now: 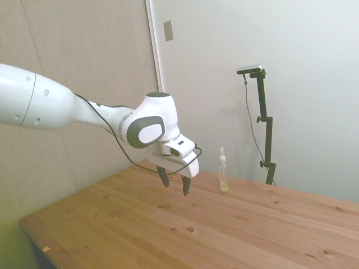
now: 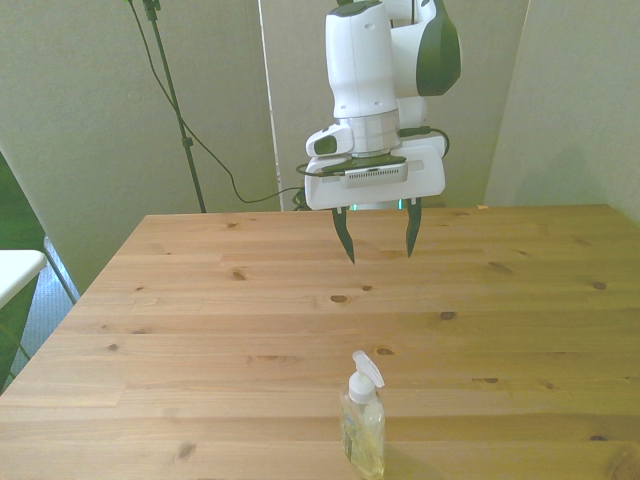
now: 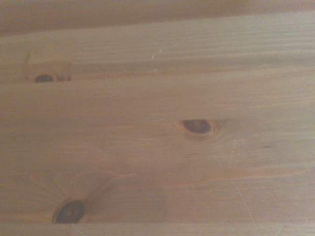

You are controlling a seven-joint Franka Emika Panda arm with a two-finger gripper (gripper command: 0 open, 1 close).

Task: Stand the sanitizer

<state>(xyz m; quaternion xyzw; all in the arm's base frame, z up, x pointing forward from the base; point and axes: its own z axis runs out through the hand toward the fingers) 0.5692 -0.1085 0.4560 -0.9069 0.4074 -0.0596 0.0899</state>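
Front view: sanitizer [image 2: 362, 428] apart from claw [image 2: 378, 238]

Showing knotty, matt pine planks across the table [image 2: 200, 300]; gleaming in clear, glossy plastic, the sanitizer [image 2: 362, 425] under a smooth white pump; wearing glossy white shells, the arm [image 1: 50, 103] above dark matt fingers [image 2: 346, 238].

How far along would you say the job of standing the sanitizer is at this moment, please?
It looks done: the sanitizer stands upright on the table, pump top up. Nothing is in hand; the gripper hangs apart from it, fingers open and empty. Nothing visibly remains.
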